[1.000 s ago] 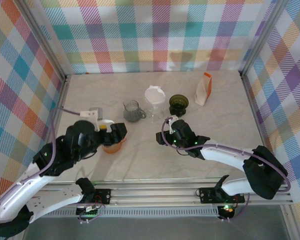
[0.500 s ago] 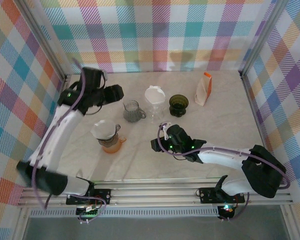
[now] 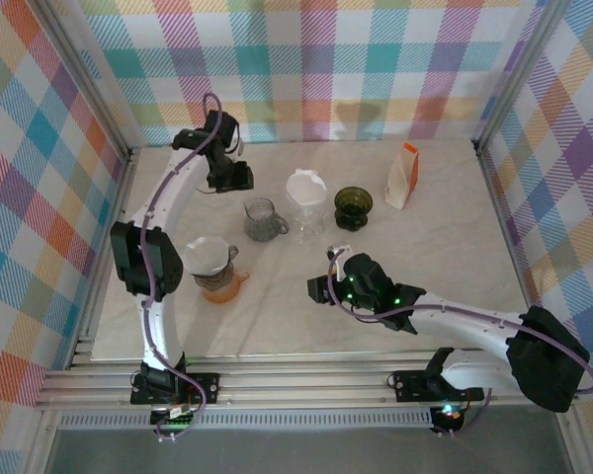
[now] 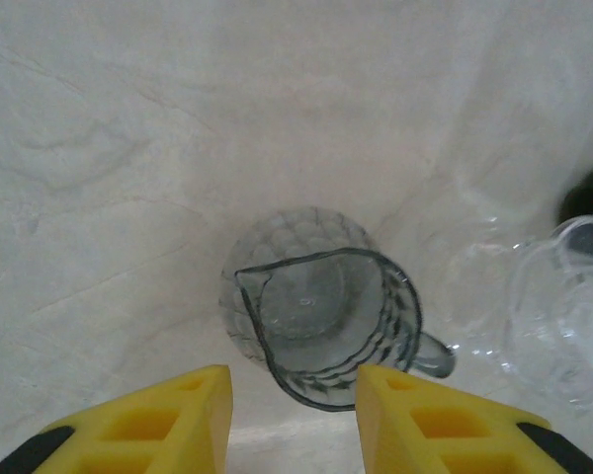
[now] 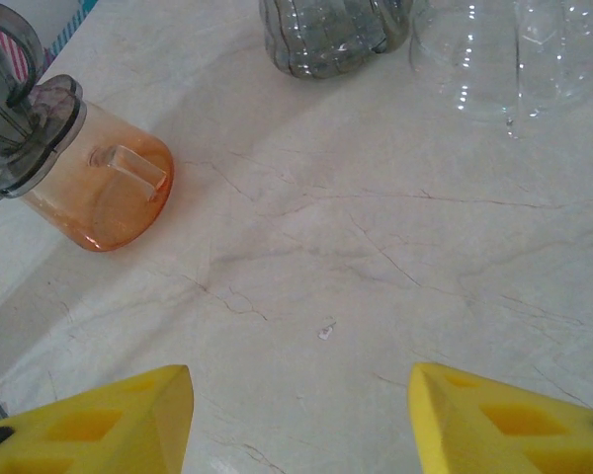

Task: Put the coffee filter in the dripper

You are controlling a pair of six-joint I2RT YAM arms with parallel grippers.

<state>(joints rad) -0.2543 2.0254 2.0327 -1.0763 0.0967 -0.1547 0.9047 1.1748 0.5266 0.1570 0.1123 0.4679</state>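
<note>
The white coffee filter [image 3: 207,254] sits in the grey dripper [image 3: 227,259], which stands on an orange glass server [image 3: 223,287] at the left of the table. In the right wrist view the dripper [image 5: 22,133] and the server [image 5: 110,198] are at the left edge. My left gripper [image 3: 234,178] is far back on the left, well away from the dripper. Its yellow fingers [image 4: 168,420] are apart with nothing between them, above a ribbed glass pitcher [image 4: 321,321]. My right gripper [image 3: 320,287] is open and empty, low over bare marble [image 5: 306,296] to the right of the server.
A glass pitcher [image 3: 262,219] stands mid-table. To the right of it are a clear glass vessel [image 3: 307,212] with a white top, a dark green cup [image 3: 353,205] and an orange-and-white packet [image 3: 403,176]. Checked walls close the table on three sides.
My left arm has moved away from the dripper and swung to the back left, leaving the filter in the dripper; its jaws have narrowed. The right gripper has shifted only slightly.
</note>
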